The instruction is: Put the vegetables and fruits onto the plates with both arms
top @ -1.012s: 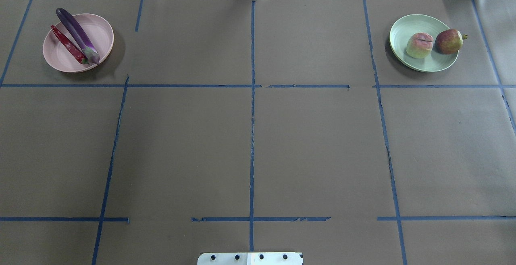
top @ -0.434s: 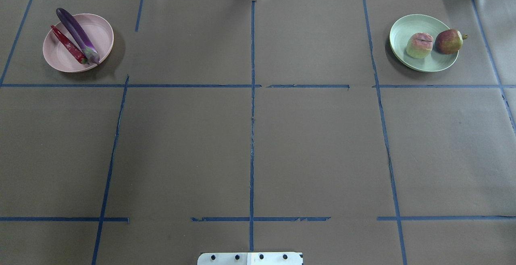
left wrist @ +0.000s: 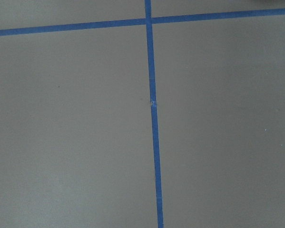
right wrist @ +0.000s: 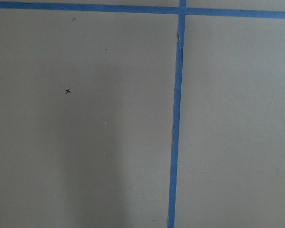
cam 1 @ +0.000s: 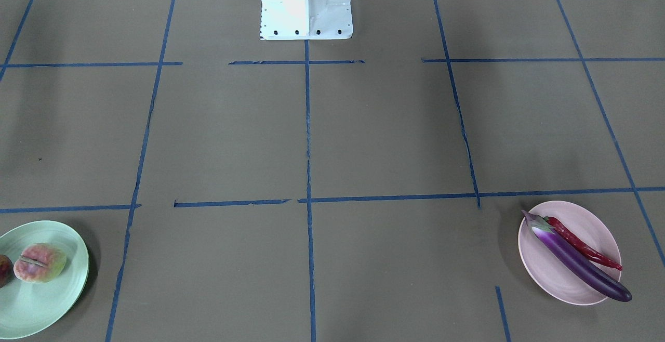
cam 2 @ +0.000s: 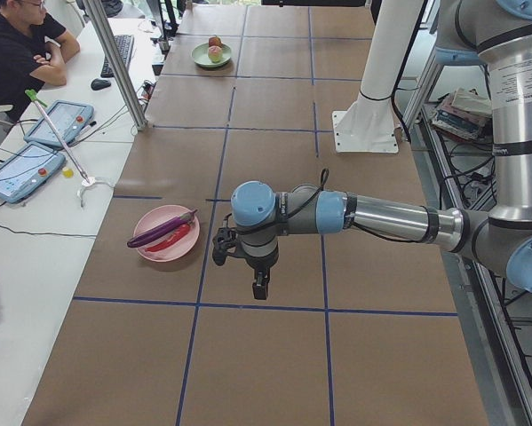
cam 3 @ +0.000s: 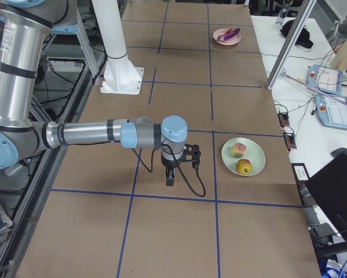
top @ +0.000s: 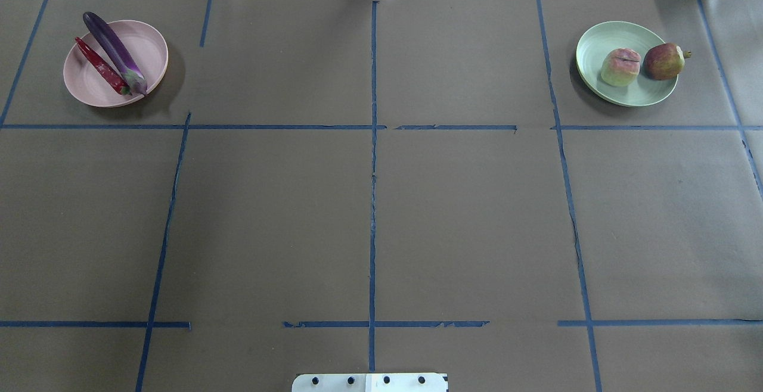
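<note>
The purple eggplant [top: 115,51] and the red chili pepper [top: 100,65] lie side by side on the pink plate [top: 149,52] at the far left. The pale green-pink fruit [top: 620,67] and the pomegranate-like fruit [top: 663,61] sit on the mint green plate [top: 596,43] at the far right. My left gripper [cam 2: 260,288] shows only in the exterior left view, hanging above the table beside the pink plate [cam 2: 163,253]. My right gripper [cam 3: 169,179] shows only in the exterior right view, left of the mint plate [cam 3: 254,153]. I cannot tell whether either is open or shut. Both wrist views show only brown table.
The white robot base [cam 1: 306,4] stands at the table's near middle edge. Blue tape lines [top: 373,142] cross the brown table cover. An operator [cam 2: 17,44] sits at a side desk with tablets [cam 2: 57,120] and a metal pole [cam 2: 115,62].
</note>
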Available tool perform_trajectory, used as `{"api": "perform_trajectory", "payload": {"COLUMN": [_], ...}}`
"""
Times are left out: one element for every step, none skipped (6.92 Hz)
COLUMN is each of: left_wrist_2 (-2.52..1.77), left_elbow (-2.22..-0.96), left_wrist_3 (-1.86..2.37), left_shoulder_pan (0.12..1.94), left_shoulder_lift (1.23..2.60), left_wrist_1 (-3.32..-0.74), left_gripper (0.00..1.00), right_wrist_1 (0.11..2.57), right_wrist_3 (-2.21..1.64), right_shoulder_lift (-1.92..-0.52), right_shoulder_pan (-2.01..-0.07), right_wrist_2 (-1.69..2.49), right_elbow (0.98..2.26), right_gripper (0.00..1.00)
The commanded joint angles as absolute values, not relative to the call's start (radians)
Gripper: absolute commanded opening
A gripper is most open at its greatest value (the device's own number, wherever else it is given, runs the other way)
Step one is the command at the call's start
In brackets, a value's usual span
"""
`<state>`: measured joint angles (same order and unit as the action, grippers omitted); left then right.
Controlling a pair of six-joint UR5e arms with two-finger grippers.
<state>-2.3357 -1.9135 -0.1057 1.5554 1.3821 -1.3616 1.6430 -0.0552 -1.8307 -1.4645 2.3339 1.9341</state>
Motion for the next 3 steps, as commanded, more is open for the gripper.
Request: {"api": "perform_trajectory", "payload": {"left_wrist_2": [-2.339, -2.344, -2.341], "left_elbow": [-1.917, -1.902, -1.902], "left_wrist_3": [-0.179, -0.179, -0.179], "left_shoulder_pan": [1.555, 1.555, 1.555], "left_shoulder_lift": [1.387, 1.396, 1.411], "left_wrist_1": [-1.356, -1.356, -1.356], "left_gripper": [1.0, 1.0, 1.0], "right_wrist_1": [1.643, 1.643, 1.643], "right_wrist_3": [-0.048, -0.052, -0.054], "right_shoulder_lift": [-1.825, -1.825, -1.825], "right_shoulder_pan": [-1.453, -1.445, -1.43], "right_wrist_2": [2.333, 2.333, 2.335], "right_elbow": [1.934, 1.934, 1.931], "right_gripper": [1.0, 1.0, 1.0]}}
